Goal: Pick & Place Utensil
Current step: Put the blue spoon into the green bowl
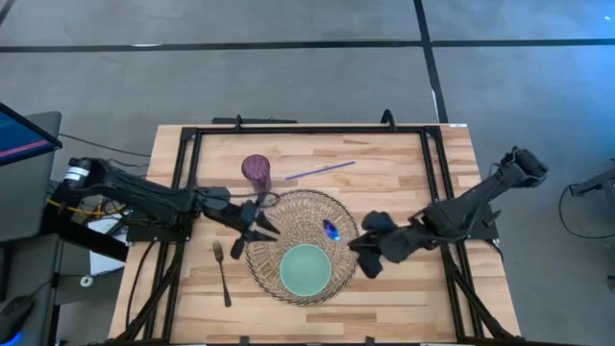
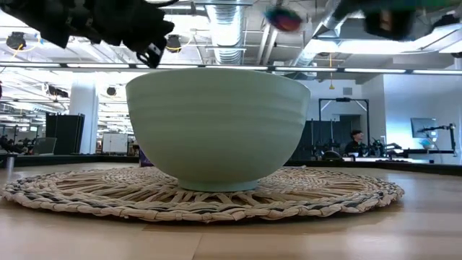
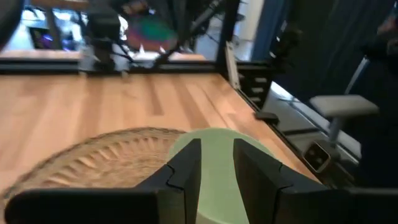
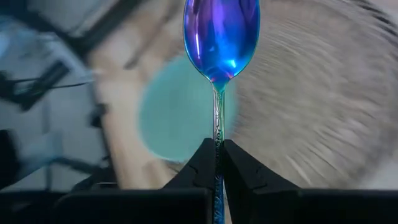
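Note:
An iridescent blue-purple spoon (image 4: 221, 37) is held in my right gripper (image 4: 216, 146), which is shut on it above the right part of a round woven placemat (image 1: 298, 207). The spoon (image 1: 332, 231) hovers just beyond a pale green bowl (image 1: 306, 270) that stands by its base on the mat's near part. My left gripper (image 1: 261, 228) hangs over the mat's left edge, open by a narrow gap and holding nothing. In the left wrist view its fingers (image 3: 186, 165) point toward the bowl (image 3: 261, 149). A dark fork (image 1: 222, 272) lies on the table left of the mat. My right gripper pinches the spoon's handle (image 4: 216, 118) between its two fingers, a little behind the spoon's bowl. The fingers lie along the handle, coming from the table's right side. The spoon is lifted clear, its bowl end sticking out forward over the mat.
A purple cup (image 1: 256, 171) stands at the mat's far left, and a thin purple stick (image 1: 320, 170) lies beyond the mat. A black frame (image 1: 307, 128) runs round the tabletop. Bare wood shows on the table's right part and near edge.

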Available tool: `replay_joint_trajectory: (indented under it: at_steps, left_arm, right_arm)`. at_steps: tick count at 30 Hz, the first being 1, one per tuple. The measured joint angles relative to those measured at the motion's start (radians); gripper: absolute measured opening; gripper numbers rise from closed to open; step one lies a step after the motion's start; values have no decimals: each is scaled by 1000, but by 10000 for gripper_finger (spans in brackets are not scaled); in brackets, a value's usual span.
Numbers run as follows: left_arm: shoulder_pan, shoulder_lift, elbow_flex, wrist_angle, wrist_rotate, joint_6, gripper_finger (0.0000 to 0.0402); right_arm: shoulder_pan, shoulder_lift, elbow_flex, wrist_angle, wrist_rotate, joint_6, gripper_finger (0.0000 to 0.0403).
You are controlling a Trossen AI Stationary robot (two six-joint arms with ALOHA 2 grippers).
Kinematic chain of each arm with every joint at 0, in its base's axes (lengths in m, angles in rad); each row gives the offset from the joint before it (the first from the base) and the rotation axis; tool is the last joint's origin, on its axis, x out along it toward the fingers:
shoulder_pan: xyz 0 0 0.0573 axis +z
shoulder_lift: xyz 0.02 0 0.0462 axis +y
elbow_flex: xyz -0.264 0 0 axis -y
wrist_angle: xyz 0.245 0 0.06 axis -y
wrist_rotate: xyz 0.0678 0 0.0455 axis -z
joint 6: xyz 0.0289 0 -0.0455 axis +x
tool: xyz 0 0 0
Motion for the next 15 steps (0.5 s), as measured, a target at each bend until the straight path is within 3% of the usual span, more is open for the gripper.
replay_joint_trajectory:
  at_steps: [7, 12, 15]
  left_arm:
    - [-97, 182, 0, 116, 0, 7, 58]
    - [-139, 214, 0, 133, -3, 12, 10]
    - [-151, 214, 0, 139, -3, 14, 7]
  right_arm:
    - [-85, 137, 87, 47, -264, -76, 6]
    - [-116, 269, 154, 49, -471, -110, 6]
    - [-135, 339, 205, 51, -561, -105, 6]
